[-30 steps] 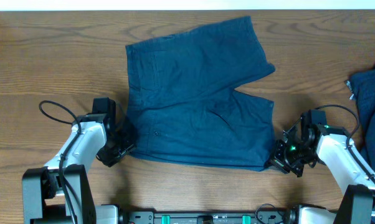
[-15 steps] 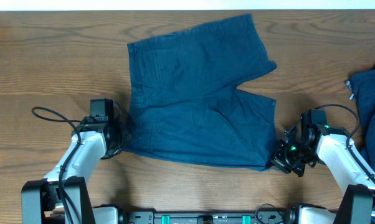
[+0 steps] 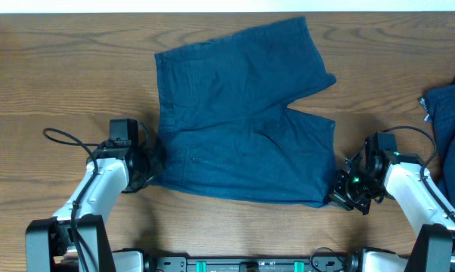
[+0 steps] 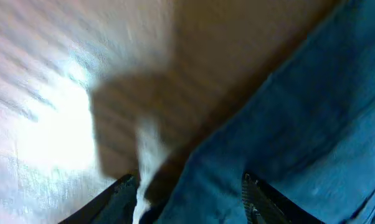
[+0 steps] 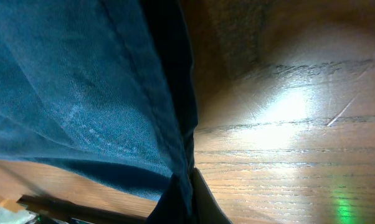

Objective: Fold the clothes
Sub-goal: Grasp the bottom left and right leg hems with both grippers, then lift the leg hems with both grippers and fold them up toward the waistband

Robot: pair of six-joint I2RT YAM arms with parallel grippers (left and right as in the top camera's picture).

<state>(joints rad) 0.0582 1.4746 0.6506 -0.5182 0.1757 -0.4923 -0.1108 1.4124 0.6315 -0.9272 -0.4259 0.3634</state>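
Shorts point(image 3: 242, 121) flat; right end effector point(image 3: 335, 193) pinches hem corner, left end effector point(image 3: 153, 161) parted astride waistband corner. It needs a firm bite before both lift evenly.

Two blue clothes lie here: one pair of shorts point(image 3: 242, 113) in the middle and one bunched piece point(image 3: 448, 113) at 3 o'clock. Two robot arms: the left arm point(image 3: 99, 189) at 8 o'clock, the right arm point(image 3: 409, 189) at 4 o'clock. One wooden table point(image 3: 61, 75).
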